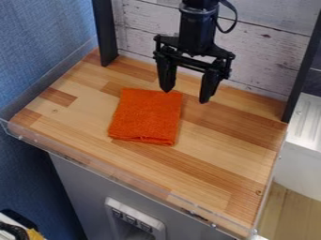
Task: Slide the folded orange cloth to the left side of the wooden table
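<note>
Right across the middle of your view runs the wood-block bench (pixel 213 154), with a blue textured wall (pixel 37 47) on the left and whitewashed boards (pixel 270 56) upright behind it. Under the bench's front you have a grey cabinet (pixel 81 183), and beyond its right side a white unit (pixel 301 164) above wooden flooring (pixel 288 211). Two dark posts (pixel 104 33) flank the boards, and a clear plastic strip (pixel 113 176) lines the bench's front edge. Your black robot arm (pixel 197 28) comes in from the top edge, its end effector (pixel 186 95) pointing down over the back half of the bench. It is released, its two fingers spread well apart with nothing between them. You have an orange terry cloth (pixel 147 117) lying flat, left of the bench's middle, in a roughly rectangular shape. The left fingertip in your view sits at the cloth's far right corner; you cannot tell whether they touch. Lower down, a pale socket panel (pixel 134 220) is set on the cabinet, and a thin black cable (pixel 235 21) loops beside the arm.
</note>
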